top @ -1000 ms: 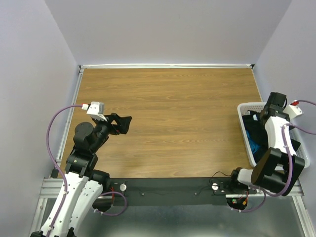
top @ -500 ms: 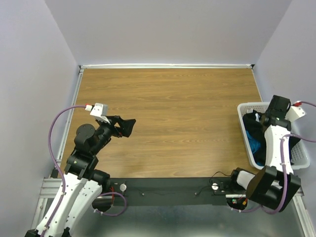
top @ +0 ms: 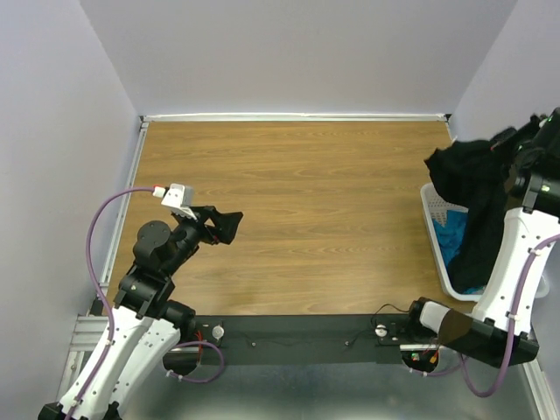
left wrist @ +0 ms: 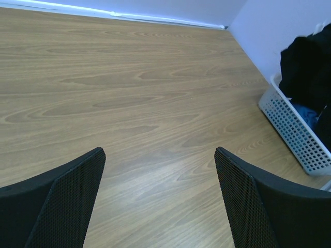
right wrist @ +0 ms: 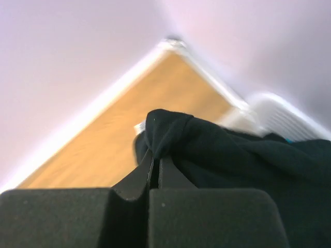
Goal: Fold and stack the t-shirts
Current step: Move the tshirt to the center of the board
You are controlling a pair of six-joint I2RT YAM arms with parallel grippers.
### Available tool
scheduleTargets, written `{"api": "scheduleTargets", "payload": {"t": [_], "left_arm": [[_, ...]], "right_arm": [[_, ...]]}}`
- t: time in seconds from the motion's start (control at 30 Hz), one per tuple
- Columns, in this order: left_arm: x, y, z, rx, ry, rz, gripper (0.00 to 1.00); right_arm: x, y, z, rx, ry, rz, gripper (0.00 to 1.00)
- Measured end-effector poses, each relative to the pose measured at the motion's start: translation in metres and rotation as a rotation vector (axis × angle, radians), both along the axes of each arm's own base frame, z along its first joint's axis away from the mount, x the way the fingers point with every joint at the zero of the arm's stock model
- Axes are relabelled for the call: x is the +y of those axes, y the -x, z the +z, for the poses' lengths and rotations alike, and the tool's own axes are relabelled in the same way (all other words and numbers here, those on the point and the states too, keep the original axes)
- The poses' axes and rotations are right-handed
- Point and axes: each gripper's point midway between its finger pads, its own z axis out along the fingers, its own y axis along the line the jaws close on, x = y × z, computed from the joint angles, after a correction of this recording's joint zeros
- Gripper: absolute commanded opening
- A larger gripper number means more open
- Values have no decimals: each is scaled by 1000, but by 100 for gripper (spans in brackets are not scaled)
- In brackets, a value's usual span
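Right arm risen from white lattice basket [top: 435,210] since a second ago; right hand [right wrist: 155,168] pinched on black t-shirt [top: 472,201], cloth dangling over basket. Teal t-shirt [top: 448,249] lies inside. Left hand [top: 224,226] wide, empty, above bench [top: 324,192]. Folding not begun.

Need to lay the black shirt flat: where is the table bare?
The brown wooden tabletop is bare from the left pincer across to the white plastic lattice basket. Crowded only at the right edge: that basket, with the soft black t-shirt hanging above it.
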Motion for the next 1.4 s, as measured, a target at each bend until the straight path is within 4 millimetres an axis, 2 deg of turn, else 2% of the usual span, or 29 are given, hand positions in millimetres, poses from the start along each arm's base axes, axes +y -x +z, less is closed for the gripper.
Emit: {"api": "scheduleTargets", "payload": {"t": [0.07, 0.1, 0.17, 0.27, 0.37, 0.47, 0.57, 0.67, 0.73, 0.77, 0.8, 0.83, 0.87, 0.93, 1.0, 1.03, 1.07, 1.1, 1.17, 1.23, 1.3, 1.4], "left_arm": [[2, 0, 1, -5, 3, 12, 94], [4, 0, 3, -13, 6, 22, 95], [7, 1, 7, -26, 13, 37, 94], [11, 1, 10, -39, 21, 60, 95], [14, -1, 11, -40, 24, 79, 95], [18, -2, 12, -42, 30, 107, 95], [22, -2, 15, -50, 38, 125, 95], [24, -1, 18, -59, 47, 140, 95], [27, -2, 18, -59, 51, 155, 94], [27, -3, 18, -58, 53, 159, 94], [28, -3, 18, -56, 54, 166, 94], [29, -4, 17, -53, 55, 171, 94], [30, -4, 16, -48, 56, 178, 95], [32, -6, 13, -32, 53, 193, 95], [36, -8, 5, 2, 49, 223, 95], [37, -8, 3, 14, 48, 233, 95], [41, -9, -2, 38, 55, 261, 95], [43, -10, -5, 56, 59, 282, 95], [49, -10, -10, 95, 72, 323, 95], [50, -12, -15, 129, 95, 348, 95], [49, -14, -25, 189, 121, 371, 95], [44, -21, -46, 274, 142, 392, 95]], "right_arm": [[18, -13, 27, -58, -10, 109, 1], [34, -27, 50, -104, -8, 190, 1], [59, -41, 71, -152, -9, 296, 1], [110, -58, 105, -236, -21, 491, 1], [156, -67, 121, -290, -55, 639, 1], [216, -77, 133, -324, -92, 802, 0], [277, -84, 128, -323, -124, 946, 1], [350, -83, 95, -262, -155, 1083, 1], [398, -74, 50, -171, -171, 1153, 4], [423, -65, 25, -125, -181, 1190, 20], [440, -59, 2, -84, -191, 1202, 29], [459, -47, -31, -20, -201, 1229, 40], [484, -29, -78, 84, -212, 1263, 59], [518, 2, -147, 244, -225, 1308, 68], [548, 37, -201, 383, -206, 1376, 71], [555, 48, -217, 427, -204, 1395, 72], [563, 69, -239, 489, -188, 1430, 75], [561, 81, -252, 527, -172, 1438, 77], [553, 85, -259, 539, -137, 1421, 77], [533, 67, -249, 493, -109, 1360, 77], [506, 39, -231, 432, -108, 1280, 75], [443, -23, -215, 353, -123, 1087, 74]]}}
